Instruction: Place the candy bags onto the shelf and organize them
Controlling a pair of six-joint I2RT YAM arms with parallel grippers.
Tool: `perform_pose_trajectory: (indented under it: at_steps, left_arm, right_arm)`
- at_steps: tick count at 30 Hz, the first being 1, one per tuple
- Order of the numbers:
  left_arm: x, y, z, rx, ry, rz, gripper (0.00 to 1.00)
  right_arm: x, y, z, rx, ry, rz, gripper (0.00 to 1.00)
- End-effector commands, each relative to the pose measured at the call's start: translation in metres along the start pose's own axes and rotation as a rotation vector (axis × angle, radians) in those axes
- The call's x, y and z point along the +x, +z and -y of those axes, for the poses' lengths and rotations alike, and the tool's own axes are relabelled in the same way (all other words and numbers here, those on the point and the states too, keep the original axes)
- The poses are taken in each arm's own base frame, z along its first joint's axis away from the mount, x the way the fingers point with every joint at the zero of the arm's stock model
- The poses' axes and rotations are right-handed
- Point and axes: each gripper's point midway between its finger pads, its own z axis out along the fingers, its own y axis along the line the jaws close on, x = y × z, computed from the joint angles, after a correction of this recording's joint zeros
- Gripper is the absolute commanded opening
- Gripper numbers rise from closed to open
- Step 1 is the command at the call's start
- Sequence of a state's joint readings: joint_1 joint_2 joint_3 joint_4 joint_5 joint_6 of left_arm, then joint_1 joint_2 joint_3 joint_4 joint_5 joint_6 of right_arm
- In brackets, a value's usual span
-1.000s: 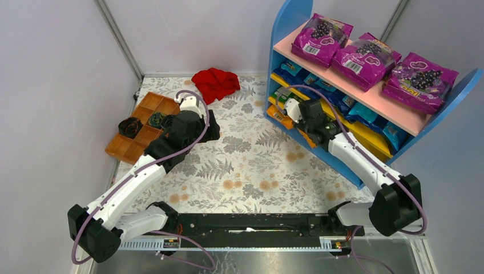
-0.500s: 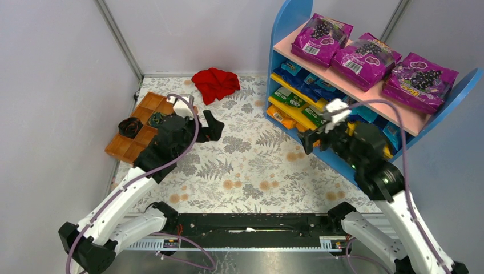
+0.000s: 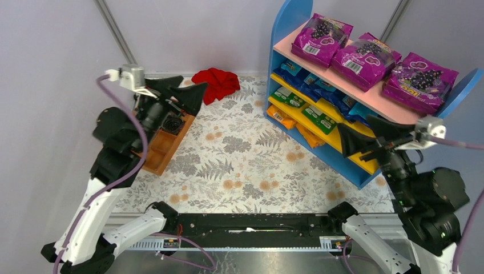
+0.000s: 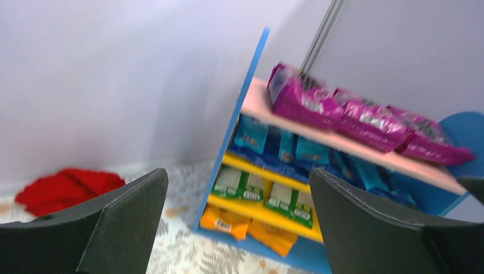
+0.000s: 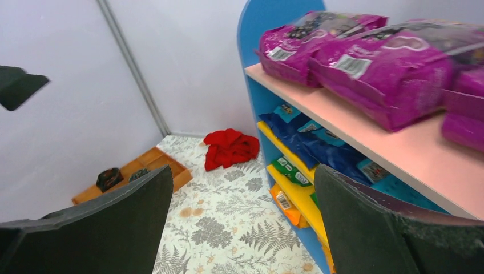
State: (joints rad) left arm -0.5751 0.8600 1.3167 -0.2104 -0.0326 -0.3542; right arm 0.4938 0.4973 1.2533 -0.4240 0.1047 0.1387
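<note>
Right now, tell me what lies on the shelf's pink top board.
Three magenta grape bags lie in a row on the pink top board. The board under them is only partly hidden.

Two arms, same build: white shell links [image 3: 97, 206], black joint housings [image 3: 117, 145]. A purple cable [image 3: 454, 142] runs along each arm. Small grey-white camera block [image 3: 132, 75] at each wrist. Left hand [image 3: 180, 87] and right hand [image 3: 365, 132] have matte black wedge fingers [image 4: 114, 222]. Both bases bolt to a black rail [image 3: 251, 225].
</note>
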Motion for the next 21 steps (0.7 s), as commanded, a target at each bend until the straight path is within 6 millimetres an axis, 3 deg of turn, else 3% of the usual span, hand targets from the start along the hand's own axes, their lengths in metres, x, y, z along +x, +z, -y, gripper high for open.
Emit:
perform_pose_trajectory:
  at_steps: [1,5,10,21]
  left_arm:
    - [-0.07,-0.02,0.023,0.068,0.066,0.184,0.99]
    - [-0.098,-0.035,0.029,0.074,0.089,0.269,0.99]
    - [-0.121,-0.052,0.031,0.064,0.113,0.334,0.99]
    - [-0.127,-0.064,0.026,0.035,0.134,0.36,0.99]
  right_arm:
    - [-0.034,-0.03,0.019,0.106,0.04,0.13,1.0]
    - [-0.053,-0.046,0.03,0.173,0.065,0.184,1.0]
    - [-0.065,-0.057,0.029,0.166,0.077,0.211,1.0]
    - [-0.068,-0.058,0.037,0.216,0.138,0.243,1.0]
